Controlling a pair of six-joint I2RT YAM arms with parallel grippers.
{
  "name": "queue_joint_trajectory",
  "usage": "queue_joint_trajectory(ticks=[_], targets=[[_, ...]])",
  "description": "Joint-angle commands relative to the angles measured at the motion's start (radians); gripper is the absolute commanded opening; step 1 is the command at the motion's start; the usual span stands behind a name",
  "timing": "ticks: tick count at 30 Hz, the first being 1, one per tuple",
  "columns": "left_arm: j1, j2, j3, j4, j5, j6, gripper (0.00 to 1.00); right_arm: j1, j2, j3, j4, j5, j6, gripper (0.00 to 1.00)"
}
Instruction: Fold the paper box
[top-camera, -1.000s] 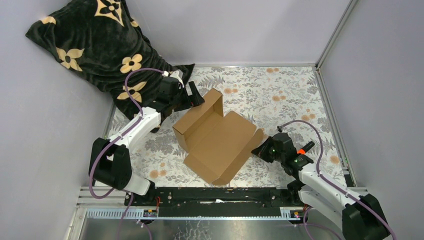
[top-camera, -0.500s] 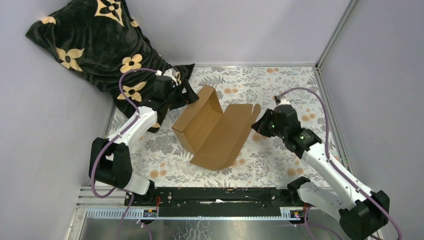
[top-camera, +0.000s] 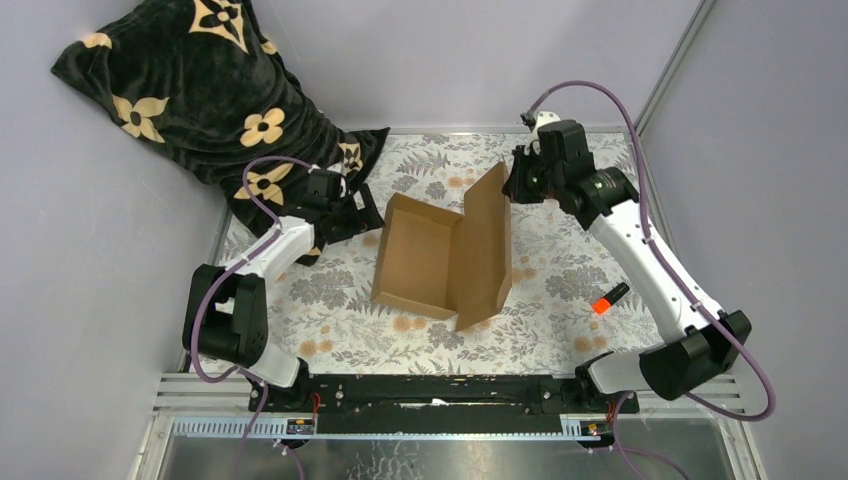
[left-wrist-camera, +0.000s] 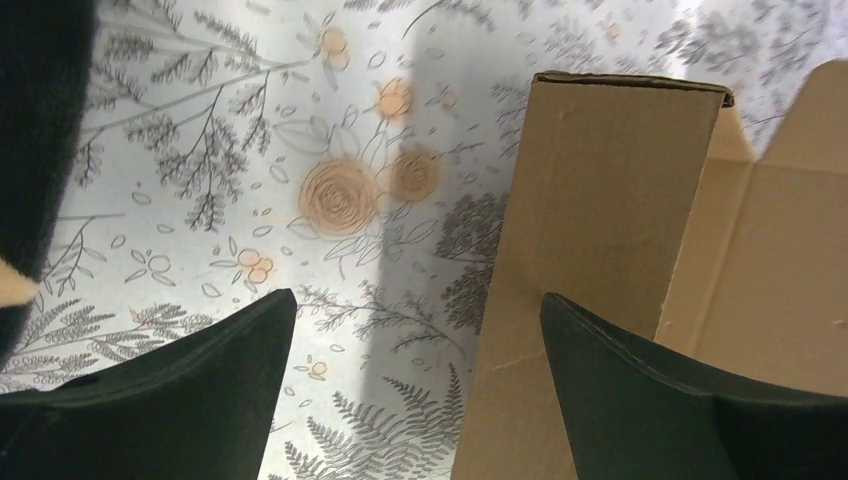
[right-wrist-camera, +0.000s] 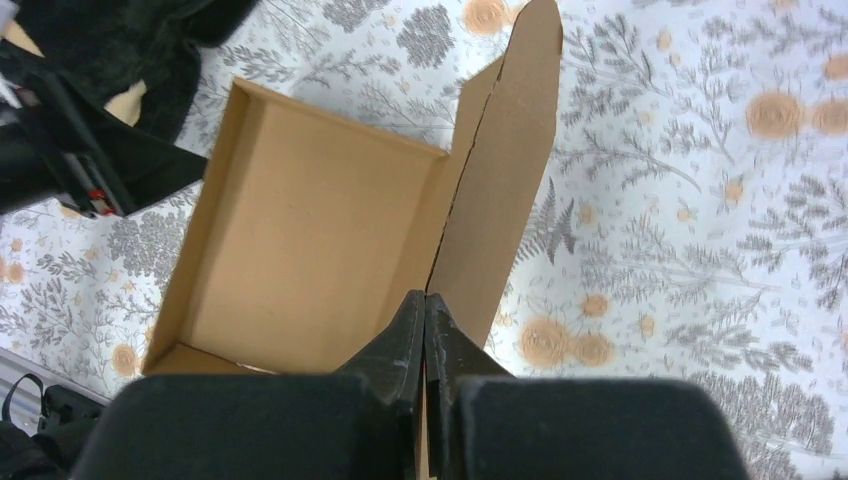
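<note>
Right gripper (right-wrist-camera: 425, 300) of mine is pinched shut on the raised lid of the one box (top-camera: 430, 255), mid-frame on the floral table (top-camera: 590, 240). My left gripper (left-wrist-camera: 418, 300) gapes wide just beside the box's left wall. One marker (top-camera: 610, 297) lies lower right, well apart. One blanket (top-camera: 180, 90) fills the upper left. Grey walls (top-camera: 450, 60) close three sides.

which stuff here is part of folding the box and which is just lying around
For the job: paper box, lid raised; right tool, shut on the lid's edge; left tool, open beside the box.
Lying about: orange marker; black flowered cloth in the far left corner.
</note>
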Motion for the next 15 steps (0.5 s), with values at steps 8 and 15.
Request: queue_joint_trajectory(ticks=[8, 15], targets=[[0.008, 0.045, -0.056, 0.0, 0.029, 0.025, 0.99, 0.001, 0.195, 0.251, -0.07, -0.276, -0.125, 0.0], [0.007, 0.061, -0.08, 0.026, 0.037, 0.011, 0.98, 0.043, 0.286, 0.377, -0.106, -0.341, -0.186, 0.0]])
